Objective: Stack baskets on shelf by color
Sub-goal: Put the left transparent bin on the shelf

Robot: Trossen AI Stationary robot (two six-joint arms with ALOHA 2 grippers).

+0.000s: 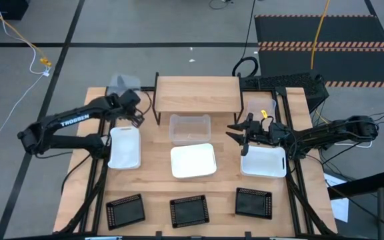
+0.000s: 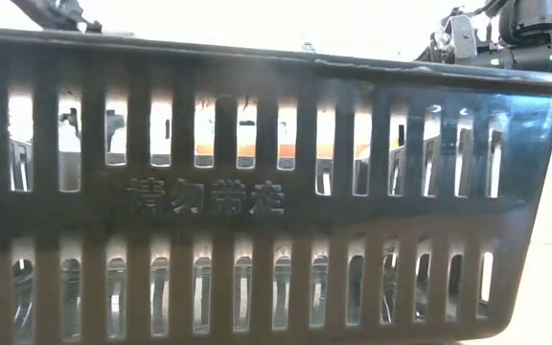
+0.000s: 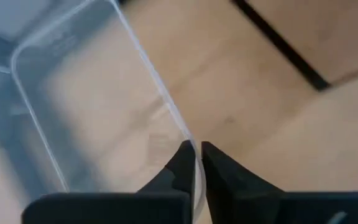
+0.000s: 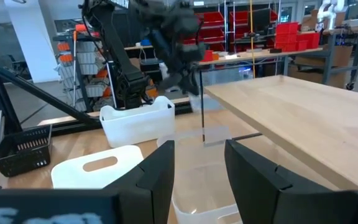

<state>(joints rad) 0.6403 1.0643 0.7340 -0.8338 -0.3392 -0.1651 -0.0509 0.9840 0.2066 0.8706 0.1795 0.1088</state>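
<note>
Clear basket, at ten o'clock in the air above the desk beside the shelf: thin rim pinched by closed left gripper fingers, slip or tilt risked while lifted; right gripper held open.

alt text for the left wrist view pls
The left pincer is shut on the thin rim of a clear basket, seen from just above. The basket hangs above the light wooden table, and a black leg of the shelf crosses the far corner.

Two dark, jointed arms, the left arm lettered "TROSSEN" in white.
</note>
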